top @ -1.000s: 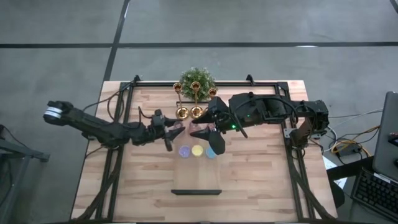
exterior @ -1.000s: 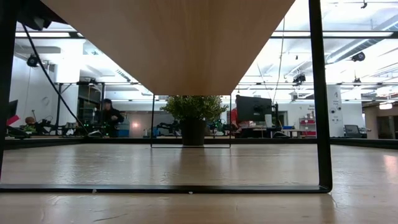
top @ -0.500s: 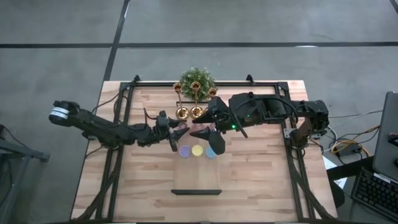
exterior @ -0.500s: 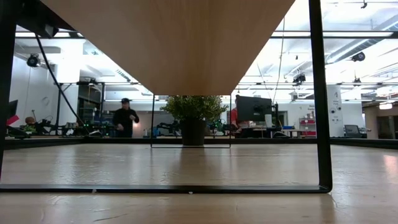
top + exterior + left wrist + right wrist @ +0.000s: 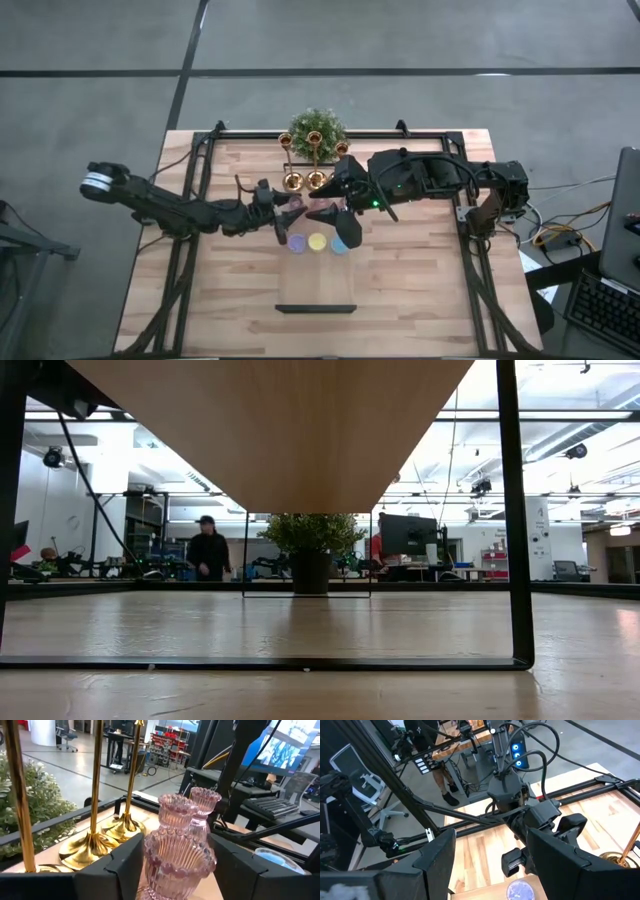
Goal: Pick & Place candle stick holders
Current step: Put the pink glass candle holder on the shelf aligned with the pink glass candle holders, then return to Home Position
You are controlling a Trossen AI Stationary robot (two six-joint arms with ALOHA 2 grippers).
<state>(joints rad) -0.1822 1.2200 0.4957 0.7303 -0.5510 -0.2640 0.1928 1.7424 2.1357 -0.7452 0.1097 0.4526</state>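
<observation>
Among the holders, 3 tall gold holders [image 5: 317,180] at the far middle of the table [image 5: 420,290], just in front of the plant [image 5: 313,128]. Probably metal: stiff, slick, top-heavy on thin stems. Best taken low on the stem, just above the round base.

Next in size, 3 pink glass holders [image 5: 177,812], ribbed, standing close together just beside the gold bases. Likely light, hard and breakable, slippery on the ribs. Best gripped gently across the waist, then lifted straight up.

Smallest, 3 low round holders in a row nearer the front: purple [image 5: 296,242], yellow [image 5: 317,241] and blue [image 5: 340,245]. Probably light and easy to push aside. Little height to grip, so across the rim.

As for the grippers, left gripper [image 5: 283,215] at the table's middle, a finger on each side of the nearest pink glass holder [image 5: 177,865]. Very close to it or touching it; cannot tell whether actually clamped.

Right gripper [image 5: 335,215] just opposite, fingers spread wide with nothing between them, over the row of low round holders.

In the way: the right arm crowding the same small patch, the gold stems and the 2 other pink glasses right behind the flanked one, all easy to knock on a sideways pull. Bushy plant farther back, clear of the lift.
</observation>
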